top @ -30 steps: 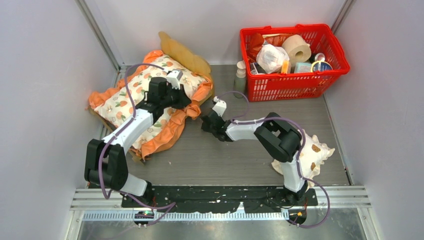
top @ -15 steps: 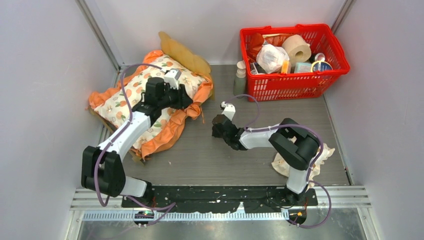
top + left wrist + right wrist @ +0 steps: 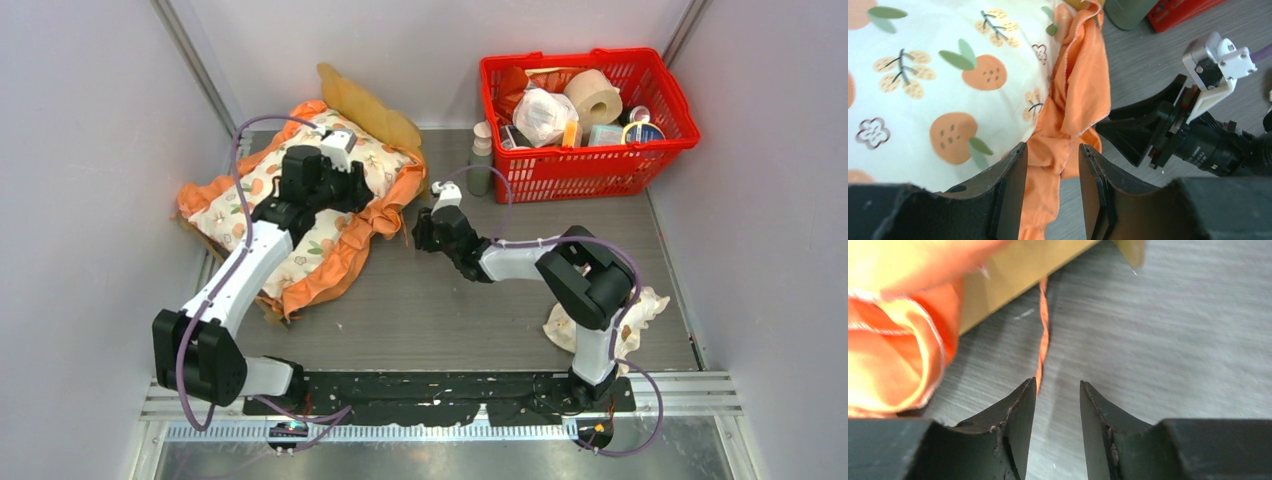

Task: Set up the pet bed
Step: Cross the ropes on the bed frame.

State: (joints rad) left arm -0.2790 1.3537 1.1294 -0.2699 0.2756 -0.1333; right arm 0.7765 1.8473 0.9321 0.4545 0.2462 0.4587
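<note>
The place is a robotics lab test cell, not a home: plain pale walls (image 3: 90, 200) framed by aluminium posts (image 3: 198, 75) box in a grey wood-grain worktop (image 3: 450, 310). A left arm (image 3: 250, 270) and a right arm (image 3: 520, 262), both trailing purple cables (image 3: 237, 160), are bolted to a black perforated plate (image 3: 440, 388) at its near edge. The domestic things lie loose among this gear: the pet bed (image 3: 370, 108) with an orange-print cushion (image 3: 300, 190), and a red basket (image 3: 590, 170) crammed with a toilet roll (image 3: 593, 97) and small packets.
</note>
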